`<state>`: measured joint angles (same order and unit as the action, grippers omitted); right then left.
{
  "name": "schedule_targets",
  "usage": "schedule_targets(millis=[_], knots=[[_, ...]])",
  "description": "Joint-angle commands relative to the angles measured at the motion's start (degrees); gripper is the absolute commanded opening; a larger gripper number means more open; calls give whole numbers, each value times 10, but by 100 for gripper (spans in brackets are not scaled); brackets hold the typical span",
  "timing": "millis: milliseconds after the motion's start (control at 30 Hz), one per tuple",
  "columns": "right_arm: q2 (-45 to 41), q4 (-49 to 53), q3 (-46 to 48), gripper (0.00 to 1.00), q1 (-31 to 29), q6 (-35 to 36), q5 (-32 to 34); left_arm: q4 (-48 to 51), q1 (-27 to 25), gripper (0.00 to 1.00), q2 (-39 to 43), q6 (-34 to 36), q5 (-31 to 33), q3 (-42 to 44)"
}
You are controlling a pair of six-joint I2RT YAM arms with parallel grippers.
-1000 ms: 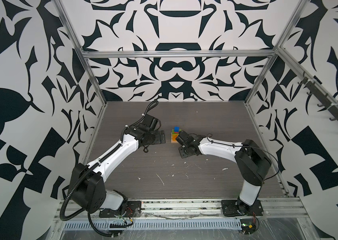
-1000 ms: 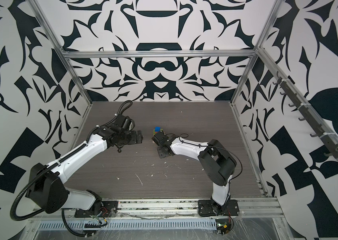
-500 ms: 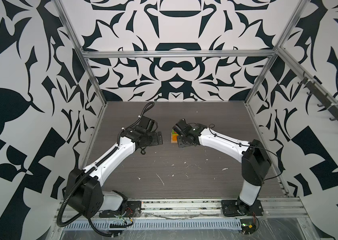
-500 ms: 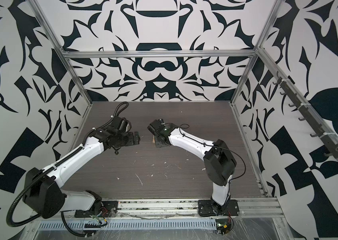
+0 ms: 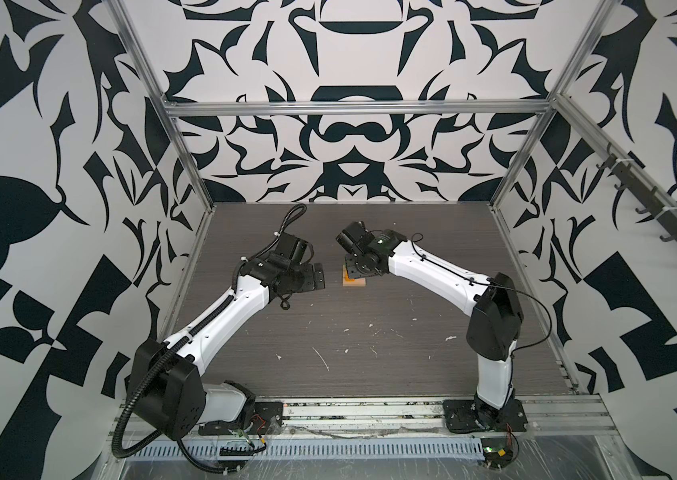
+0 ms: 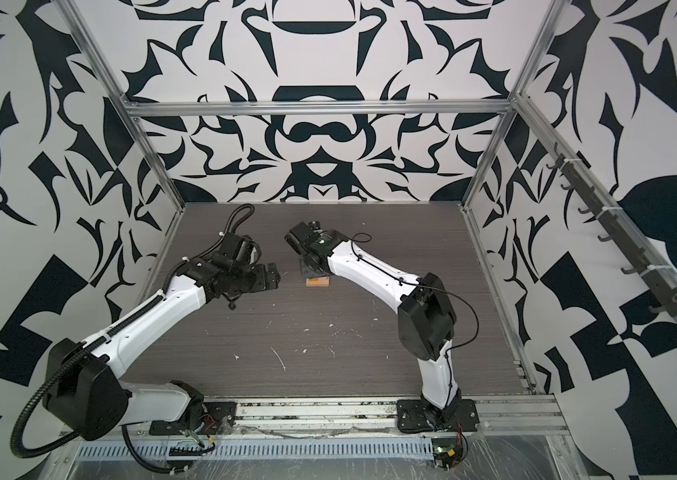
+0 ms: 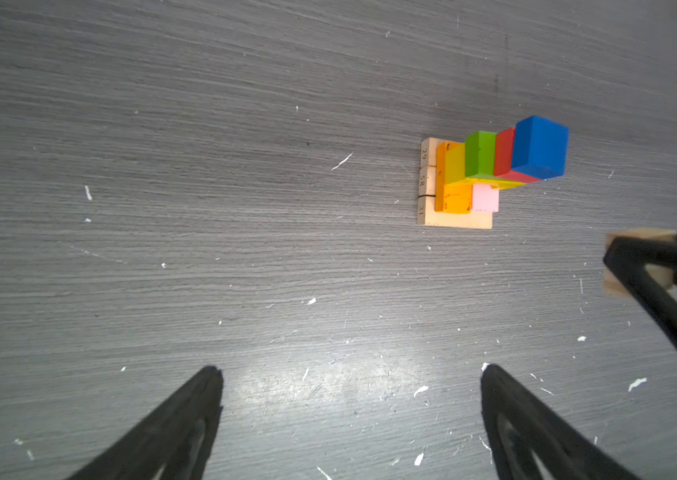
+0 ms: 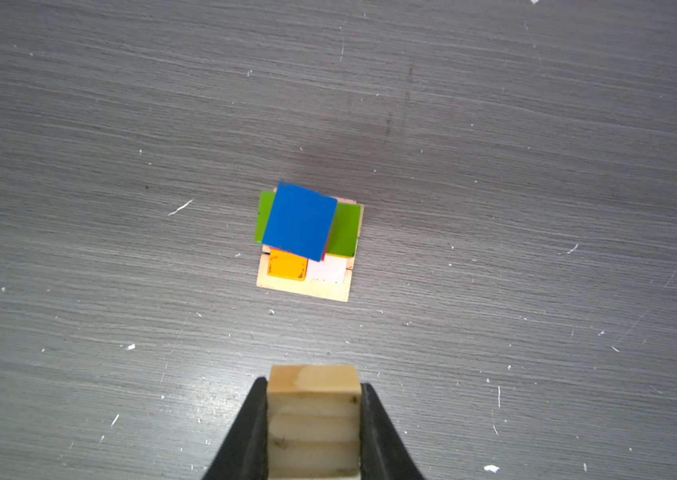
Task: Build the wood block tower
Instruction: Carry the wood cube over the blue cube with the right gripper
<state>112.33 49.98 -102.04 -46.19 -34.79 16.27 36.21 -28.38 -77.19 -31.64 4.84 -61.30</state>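
The tower [image 8: 307,237] stands mid-table: a tan bar base [image 8: 303,289], an orange block [image 8: 286,266] beside a pink one [image 8: 326,269], green [image 8: 347,230] and yellow above, then red [image 7: 504,151] with a skewed blue square [image 8: 299,222] on top. My right gripper [image 8: 314,384] is shut on the plain cube [image 8: 314,415], held high just to the near side of the tower [image 5: 353,282]. My left gripper [image 7: 351,372] is open with nothing between its fingers, left of the tower [image 6: 318,282] and apart from it.
The dark wood-grain table [image 5: 370,332] carries scattered white flecks. Metal frame posts and patterned walls close in the left, right and back. A rail with both arm bases [image 5: 482,415] runs along the front edge.
My right arm has risen from low beside the tower and swung back over it, still holding the plain cube. My left gripper has drawn back a little to the left.
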Motion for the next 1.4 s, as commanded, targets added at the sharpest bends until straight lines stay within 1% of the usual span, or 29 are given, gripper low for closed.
schedule_targets(millis=[0, 133, 300, 533, 600, 867, 1033, 1367], knots=[[9, 35, -56, 25, 4, -17, 5, -1, 6, 99, 17, 2, -5, 11], [39, 59, -103, 25, 6, -23, 4, -5, 15, 99, 26, 6, -7, 25], [60, 66, -131, 25, 13, -33, 1, -7, 27, 99, 34, 10, -17, 36], [92, 82, -177, 25, 19, -37, -4, -7, 31, 100, 37, 15, -18, 47], [101, 87, -193, 25, 20, -38, -4, -8, 33, 99, 56, 15, -20, 49], [132, 108, -240, 25, 28, -36, -7, -9, 35, 99, 60, 18, -24, 53], [150, 116, -263, 25, 29, -35, -7, -7, 38, 100, 61, 20, -29, 53], [167, 121, -280, 25, 34, -36, -4, -7, 40, 99, 63, 22, -33, 53]])
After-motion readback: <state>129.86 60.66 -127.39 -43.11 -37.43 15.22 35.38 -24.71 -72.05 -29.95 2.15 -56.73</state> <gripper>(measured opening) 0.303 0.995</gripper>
